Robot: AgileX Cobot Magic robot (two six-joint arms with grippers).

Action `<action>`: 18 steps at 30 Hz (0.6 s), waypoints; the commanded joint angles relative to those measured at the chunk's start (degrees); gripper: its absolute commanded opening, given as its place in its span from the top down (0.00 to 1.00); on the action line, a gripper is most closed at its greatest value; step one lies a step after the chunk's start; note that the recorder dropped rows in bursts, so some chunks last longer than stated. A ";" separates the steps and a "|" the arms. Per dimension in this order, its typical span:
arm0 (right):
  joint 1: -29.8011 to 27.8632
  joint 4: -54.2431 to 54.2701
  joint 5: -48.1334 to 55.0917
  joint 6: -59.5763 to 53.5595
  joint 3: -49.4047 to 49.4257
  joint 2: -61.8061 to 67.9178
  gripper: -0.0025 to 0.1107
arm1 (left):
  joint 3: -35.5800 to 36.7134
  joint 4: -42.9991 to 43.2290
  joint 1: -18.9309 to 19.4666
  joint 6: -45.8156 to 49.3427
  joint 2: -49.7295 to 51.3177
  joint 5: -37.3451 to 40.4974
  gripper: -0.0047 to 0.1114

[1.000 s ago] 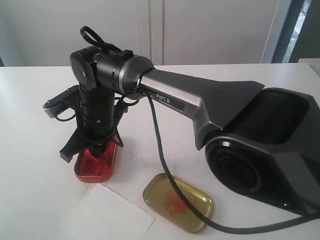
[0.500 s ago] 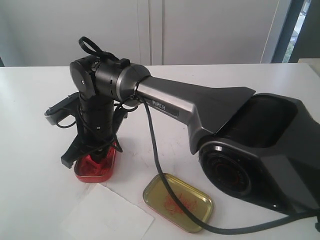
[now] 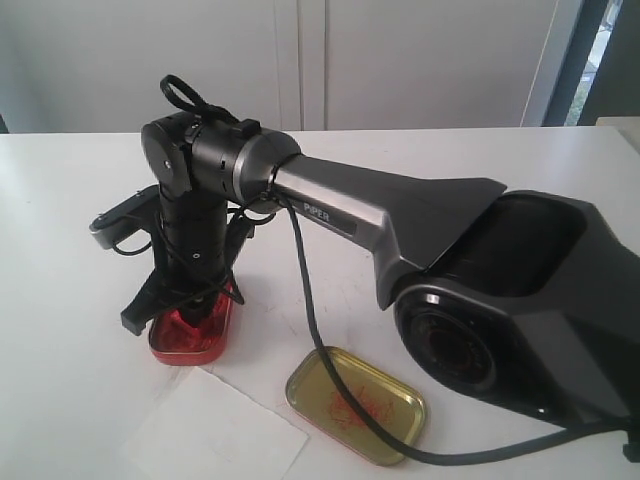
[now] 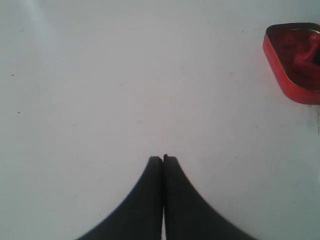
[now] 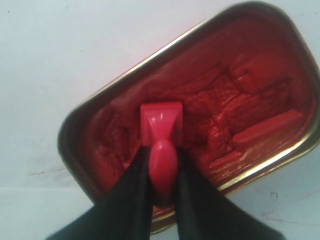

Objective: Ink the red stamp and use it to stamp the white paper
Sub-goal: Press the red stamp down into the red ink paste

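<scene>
The inking step is judged to be in hand. The red stamp (image 5: 160,125) is pinched by its rounded handle between the two fingers of the right gripper (image 5: 162,152), and its square base is set down inside the red tin (image 3: 178,354), near one end of it. In the exterior view the stamp is hidden behind the gripper, so how deeply its face is sunk into the paste cannot be told; contact appears likely from the wrist view.

For the step to be done well, the base should be kept flat and pressed straight down, so that the whole face is coated and not only one edge. As the ink paste (image 5: 250,100) is lumpy and ridged, a smoother patch should be chosen, and the pressure kept light so that no clump is carried off. The stamp should then be lifted vertically and the pinch on the handle kept firm on the way to the white paper (image 3: 215,430), which is seen lying on the table (image 4: 100,75) just in front of the tin and beside the brass lid (image 3: 400,400).

The tin is filled with thick red paste only to well below its gilt rim. Nothing but a red smear is held in the shallow lid.

The left gripper (image 4: 163,159) is seen with its fingers pressed together and nothing between them, above bare tabletop, well apart from the tin
</scene>
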 commanded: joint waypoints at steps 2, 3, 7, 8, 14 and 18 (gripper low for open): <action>0.11 0.71 -0.04 0.26 1.20 4.25 0.98 | 0.50 0.00 0.10 -0.06 -0.25 0.24 0.96; 0.11 0.71 -0.04 0.26 1.53 4.28 0.98 | 0.50 0.00 0.10 -0.06 -0.25 0.24 0.96; 0.11 0.71 -0.04 0.26 2.77 4.53 0.98 | 0.50 0.00 0.10 -0.06 -0.25 0.24 0.96; 0.11 0.71 -0.04 0.26 3.22 4.53 0.98 | 0.50 0.00 0.10 -0.06 -0.25 0.24 0.96; 0.11 0.59 -0.04 0.26 3.87 4.79 0.98 | 0.50 0.00 0.10 -0.06 -0.25 0.24 0.96; 0.11 -0.32 -0.04 0.26 3.77 4.20 0.98 | 0.50 0.00 0.10 -0.06 -0.25 0.24 0.96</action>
